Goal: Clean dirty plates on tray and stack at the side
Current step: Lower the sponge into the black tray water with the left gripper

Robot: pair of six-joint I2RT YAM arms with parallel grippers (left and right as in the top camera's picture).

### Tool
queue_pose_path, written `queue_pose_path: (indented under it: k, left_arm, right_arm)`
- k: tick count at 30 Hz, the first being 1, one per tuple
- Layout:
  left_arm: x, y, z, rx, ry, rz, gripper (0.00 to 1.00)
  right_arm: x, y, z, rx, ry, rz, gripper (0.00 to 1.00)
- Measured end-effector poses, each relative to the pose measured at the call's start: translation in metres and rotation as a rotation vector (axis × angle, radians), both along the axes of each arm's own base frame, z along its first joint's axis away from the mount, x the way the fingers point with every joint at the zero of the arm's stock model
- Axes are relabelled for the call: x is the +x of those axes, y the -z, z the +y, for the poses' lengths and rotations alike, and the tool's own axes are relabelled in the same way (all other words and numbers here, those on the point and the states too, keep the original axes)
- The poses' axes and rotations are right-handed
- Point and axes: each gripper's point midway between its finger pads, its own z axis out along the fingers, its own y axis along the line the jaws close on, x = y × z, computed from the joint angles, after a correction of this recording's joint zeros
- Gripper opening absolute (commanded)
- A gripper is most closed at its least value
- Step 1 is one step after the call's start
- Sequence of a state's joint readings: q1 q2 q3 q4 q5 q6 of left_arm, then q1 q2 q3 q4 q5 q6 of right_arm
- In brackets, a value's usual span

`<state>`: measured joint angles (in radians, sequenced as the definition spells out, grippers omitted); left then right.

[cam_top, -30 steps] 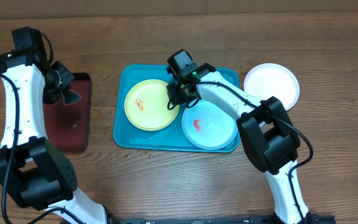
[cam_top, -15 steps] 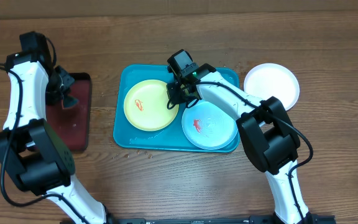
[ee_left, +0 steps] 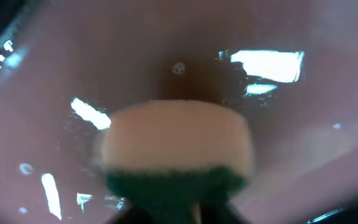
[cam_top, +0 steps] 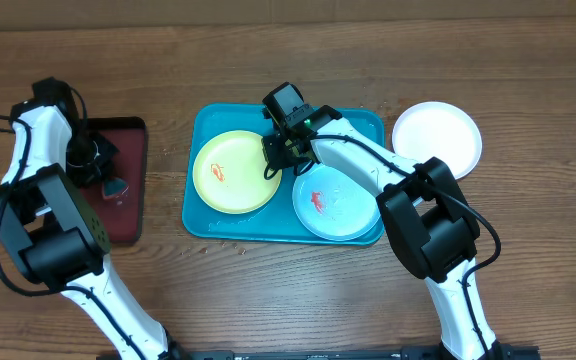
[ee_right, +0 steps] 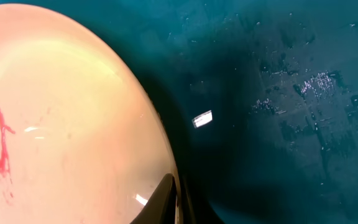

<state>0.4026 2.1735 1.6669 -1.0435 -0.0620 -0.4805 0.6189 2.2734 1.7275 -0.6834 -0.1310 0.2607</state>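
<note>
Three plates are lying within reach. Nearest the arm bases, the mint plate is sitting at the front right of the turquoise tray and is carrying a red smear. Behind and left of it, the yellow-green plate is resting in the same tray, and the right pincer is clamping its right rim. At about that depth, the left pincer is gripping a sponge over the dark red tray. Farthest back, the white plate is lying on the counter, just beside the turquoise tray.

The plates are probably behaving as light, stiff plastic. Wet film is likely making them slippery, so the rim is offering the surest hold.

The overhead view is giving the whole layout but is hiding the fingertips. The right wrist view is showing the fingers closed on the rim. The left wrist view is showing the sponge's green layer gripped and its pale face turned toward the glistening floor; contact cannot be judged.
</note>
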Motion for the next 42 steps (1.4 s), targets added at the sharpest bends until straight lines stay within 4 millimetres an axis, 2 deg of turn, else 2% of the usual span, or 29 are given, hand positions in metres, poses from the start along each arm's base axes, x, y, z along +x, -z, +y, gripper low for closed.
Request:
queue_pose_path:
  k: [12, 17, 18, 20, 23, 26, 28, 29, 31, 34, 37, 42]
  left_arm:
    - [-0.005, -0.001, -0.003, -0.018, 0.005, 0.028, 0.41]
    - [-0.008, -0.001, -0.004, -0.021, 0.008, 0.038, 0.23]
    - [-0.008, -0.001, -0.004, -0.021, 0.008, 0.038, 0.23]
    - [-0.008, -0.001, -0.004, -0.021, 0.011, 0.038, 0.31]
    - [-0.006, -0.001, -0.003, -0.018, 0.011, 0.030, 0.30]
    - [-0.006, 0.001, -0.003, -0.017, 0.011, 0.028, 0.15]
    - [-0.007, 0.001, -0.003, -0.016, 0.010, 0.032, 0.12]
    - [-0.007, 0.001, -0.003, -0.016, 0.011, 0.035, 0.13]
    - [-0.010, 0.001, -0.004, -0.020, 0.014, 0.045, 0.27]
    - [-0.015, 0.001, -0.007, -0.030, 0.013, 0.068, 0.31]
    - [-0.017, 0.001, -0.007, -0.034, 0.009, 0.074, 0.17]
    - [-0.014, 0.001, -0.006, -0.029, 0.010, 0.063, 0.11]
  right_arm:
    - [0.002, 0.001, 0.001, 0.003, 0.000, -0.005, 0.12]
    - [0.003, 0.003, 0.002, 0.005, 0.000, -0.007, 0.12]
    - [0.002, 0.003, 0.002, 0.006, 0.000, -0.006, 0.12]
    - [0.003, 0.003, 0.002, 0.006, 0.001, -0.007, 0.12]
    - [0.003, 0.003, 0.002, 0.007, 0.000, -0.010, 0.12]
    - [0.003, 0.003, 0.002, 0.007, 0.001, -0.010, 0.12]
    - [0.003, 0.003, 0.002, 0.007, 0.000, -0.009, 0.12]
    - [0.003, 0.003, 0.002, 0.007, 0.000, -0.009, 0.12]
    - [0.002, 0.003, 0.002, 0.005, 0.001, -0.006, 0.12]
    - [0.002, 0.003, 0.002, 0.004, 0.000, -0.005, 0.12]
    - [0.002, 0.003, 0.002, 0.004, 0.000, -0.005, 0.12]
    - [0.002, 0.003, 0.002, 0.005, 0.000, -0.005, 0.12]
